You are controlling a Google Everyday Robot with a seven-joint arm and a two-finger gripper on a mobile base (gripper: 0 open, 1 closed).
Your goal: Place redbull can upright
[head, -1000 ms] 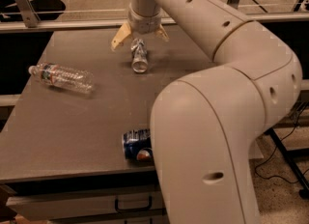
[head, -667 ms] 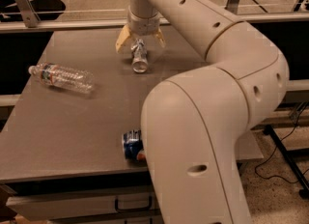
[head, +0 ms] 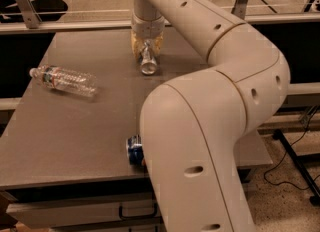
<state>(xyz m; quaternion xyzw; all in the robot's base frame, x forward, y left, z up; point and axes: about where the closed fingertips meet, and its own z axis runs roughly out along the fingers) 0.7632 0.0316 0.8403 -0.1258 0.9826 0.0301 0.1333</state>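
Since 1 s ago: gripper (head: 146, 46) narrowed. Its pads were splayed wide of the redbull can (head: 148, 62) and are now closing in on both sides of it. My arm (head: 200, 141) swung its big link across the view twd the left, and it covers more of the Pepsi can (head: 134, 150) than before. Pepsi can and bottle are in the same spots as before; redbull can has shifted slightly to the right.

Near → far:
- Arm's lower link fills the foreground, well nearside of the gripper. It bends at the elbow and reaches back over the table (head: 75, 126).
- Pepsi can lies on its side at the table's near edge, far nearside of the gripper, w/ its right part hidden behind the arm.
- Water bottle (head: 62, 78) lies on its side, cap end pointing away from the gripper. It is well off to the gripper's view-left and a bit nearer than it.
- Redbull can sits directly under the gripper, not upright. It is tipped, w/ the shiny round end facing the camera and low at the table surface. Its far end is up betw. the pads.
- Gripper points down over the far-centre of the table, closing around the can's far end.
- Metal rail (head: 65, 25) runs just beyond the table's far edge, behind the gripper.
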